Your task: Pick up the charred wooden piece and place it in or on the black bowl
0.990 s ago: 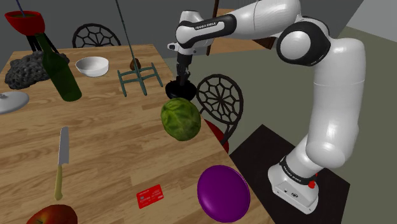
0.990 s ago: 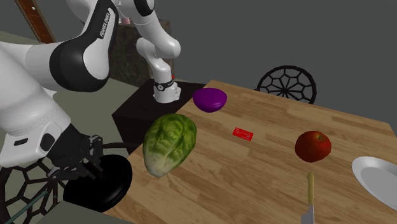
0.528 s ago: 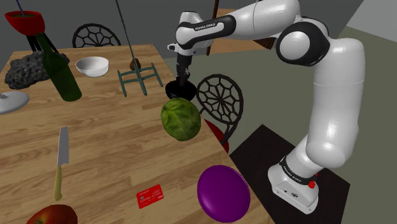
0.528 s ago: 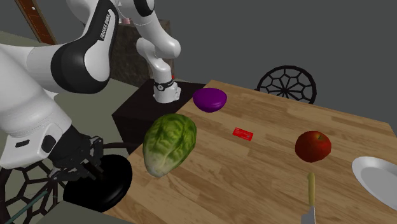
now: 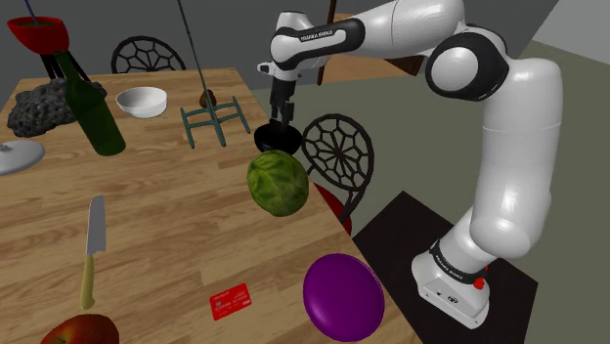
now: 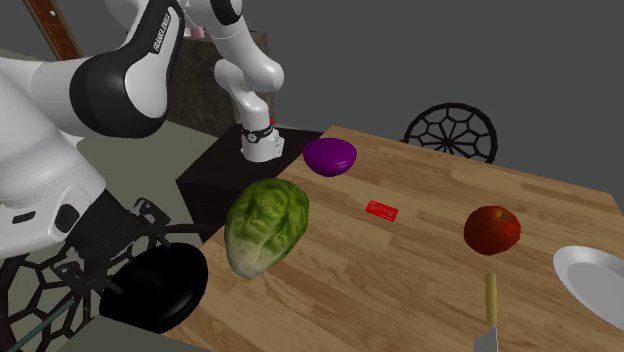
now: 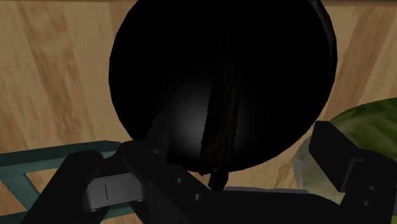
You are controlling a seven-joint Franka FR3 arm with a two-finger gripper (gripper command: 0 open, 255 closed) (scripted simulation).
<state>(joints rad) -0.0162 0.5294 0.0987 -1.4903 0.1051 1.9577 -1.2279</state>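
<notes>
Claw (image 5: 281, 119) points straight down, spread, over black bowl (image 5: 274, 141).

Glossy white rounded arm (image 5: 508, 147), dark grey joint bands, white lettering (image 5: 315, 37) on a black collar, all-black two-finger gripper (image 7: 243, 137), red button (image 5: 479, 284) on the white base (image 5: 442, 277)

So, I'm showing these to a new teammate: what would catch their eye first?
The white arm holds its black gripper open right above a round black bowl at the edge of the wooden table. The wrist view shows a dark charred wooden stick lying inside it. Beside the bowl sits a big green cabbage.
</notes>
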